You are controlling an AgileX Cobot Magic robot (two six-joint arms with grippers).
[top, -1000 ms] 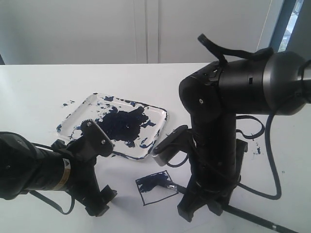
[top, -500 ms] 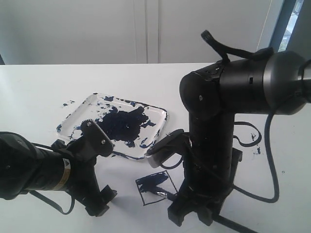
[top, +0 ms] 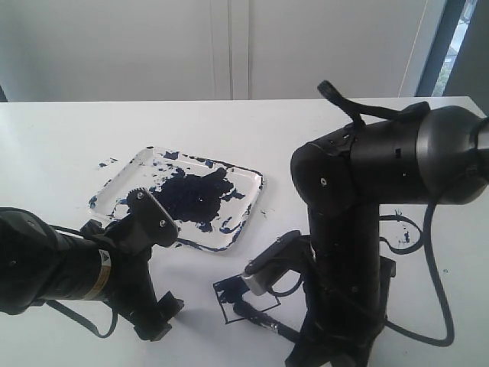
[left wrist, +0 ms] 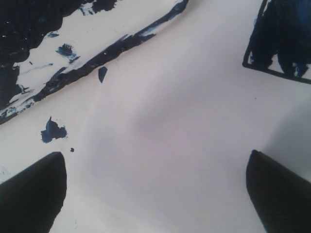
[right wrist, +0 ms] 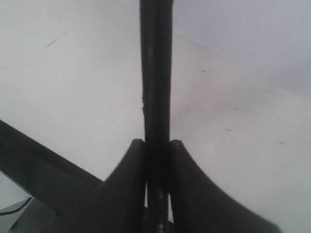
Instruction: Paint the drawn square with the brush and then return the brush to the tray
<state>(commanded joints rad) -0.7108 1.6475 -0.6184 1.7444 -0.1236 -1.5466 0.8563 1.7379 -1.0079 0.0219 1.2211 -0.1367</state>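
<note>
Being pulled back across the drawn square (top: 229, 292) since a moment ago by the right gripper (right wrist: 156, 145), whose jaws are closed tight on its handle, the brush (top: 260, 317) is judged mid-stroke, the fill unfinished, while the left gripper (left wrist: 155, 189) is held wide open and empty beside the square.

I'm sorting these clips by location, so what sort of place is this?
Probably a robotics lab or office test room, not a home. Two black robot arms reach over a plain white table, bare white wall panels stand behind, and a paint-smeared tray lies on the table.
</note>
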